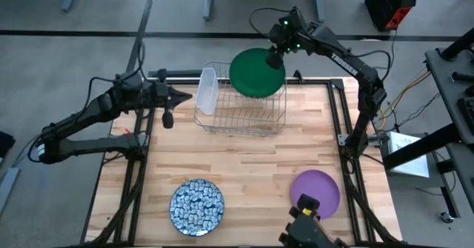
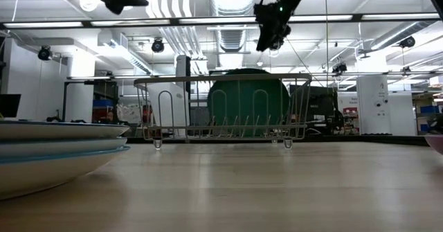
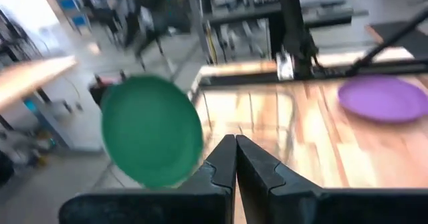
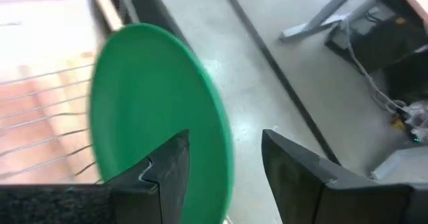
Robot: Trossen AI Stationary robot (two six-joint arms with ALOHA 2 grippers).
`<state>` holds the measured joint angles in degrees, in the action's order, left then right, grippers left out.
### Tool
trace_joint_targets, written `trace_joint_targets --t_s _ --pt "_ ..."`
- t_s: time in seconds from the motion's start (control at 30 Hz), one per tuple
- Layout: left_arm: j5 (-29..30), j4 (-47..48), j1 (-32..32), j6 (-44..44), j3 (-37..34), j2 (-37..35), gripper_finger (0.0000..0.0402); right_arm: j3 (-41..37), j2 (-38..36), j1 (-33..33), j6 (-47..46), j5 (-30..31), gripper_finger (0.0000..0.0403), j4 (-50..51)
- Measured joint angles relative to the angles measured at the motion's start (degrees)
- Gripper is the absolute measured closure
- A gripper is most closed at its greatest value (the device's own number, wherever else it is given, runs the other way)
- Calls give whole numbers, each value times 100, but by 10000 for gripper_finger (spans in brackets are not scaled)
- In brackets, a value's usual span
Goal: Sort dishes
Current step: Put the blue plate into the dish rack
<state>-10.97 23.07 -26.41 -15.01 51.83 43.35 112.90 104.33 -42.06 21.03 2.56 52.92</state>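
At about 7 o'clock on the table lies the blue-and-white plate (image 1: 196, 206), at 5 o'clock the purple plate (image 1: 315, 191); both look stiff, smooth and slippery, best pinched at the rim. At 12 o'clock the green plate (image 1: 257, 72) stands upright in the wire rack (image 1: 241, 116); the right gripper (image 4: 221, 170), released, straddles its rim. At 10 o'clock the left gripper (image 3: 235, 158) hovers clenched, empty.

Large plate (image 1: 256, 73): plain dark green.
Small plate (image 1: 318, 191): solid purple.
Patterned plate (image 1: 196, 207): blue and white, dense swirling print.
Dish rack (image 1: 244, 117): pale silvery wire.
Tub (image 1: 207, 90): clear, colourless plastic.
Table (image 1: 244, 166): light wood, striped in blond planks.
Arms: black.
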Motion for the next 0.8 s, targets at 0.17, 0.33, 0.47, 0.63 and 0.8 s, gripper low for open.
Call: trace_joint_targets --t_s 0.17,0.33,0.47,0.63,0.8 --pt "-286 501 11 480 0 133 401 349 -9 288 -77 -775 239 820" --pt "-462 1014 132 1046 0 240 401 338 -33 740 -408 -1106 261 1260" --pt "-468 1308 498 1086 0 288 401 243 -115 1189 -813 -1160 280 1585" --pt "-466 1458 1240 964 0 279 401 -102 -426 1880 -1445 -1212 300 1704" --pt "-462 1785 2024 905 0 240 401 -960 -1014 2739 -2291 -1207 315 1366"
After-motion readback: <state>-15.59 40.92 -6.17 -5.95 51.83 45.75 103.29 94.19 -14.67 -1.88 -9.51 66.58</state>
